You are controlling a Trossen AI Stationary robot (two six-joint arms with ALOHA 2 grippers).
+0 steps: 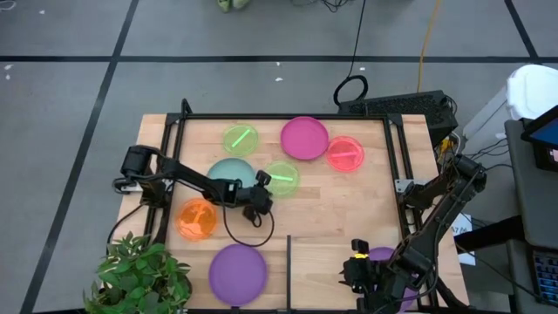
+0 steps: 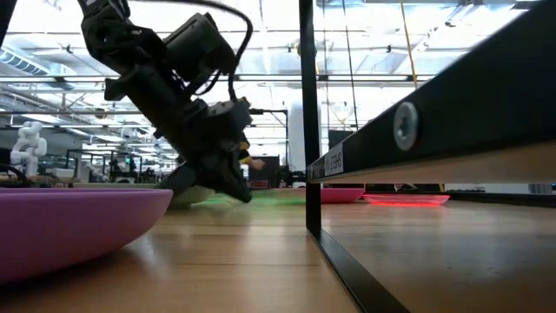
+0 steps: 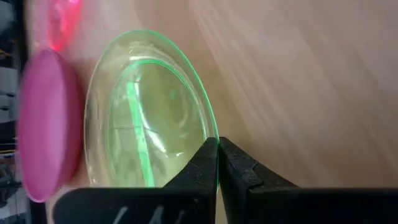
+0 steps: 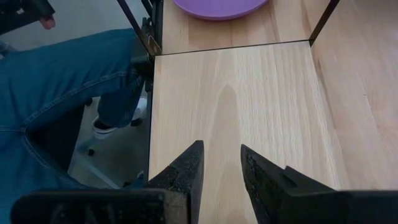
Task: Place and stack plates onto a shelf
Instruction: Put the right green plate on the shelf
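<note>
Grey floor with dark seams surrounds the pale wooden table, whose black frame runs along its edges. Along the near edge lies the shelf, a lighter wood panel parted from the rest by a thin black divider bar.

Largest of the plates are four opaque ones: a purple plate at the near edge beside the divider, a second purple plate near the near right corner, mostly hidden under the right arm, a magenta plate by the far edge, and a pale teal plate toward the left side, partly under the left arm. Smaller translucent ones follow: an orange plate near the left edge, a red-pink plate beside the magenta one, a green plate at the far edge, and a second green plate mid-table.

In the left wrist view the left gripper is clenched on the rim of that mid-table green plate. Over the shelf, the right gripper hangs with its jaws parted, grasping nothing.

A potted plant stands at the near left corner.
</note>
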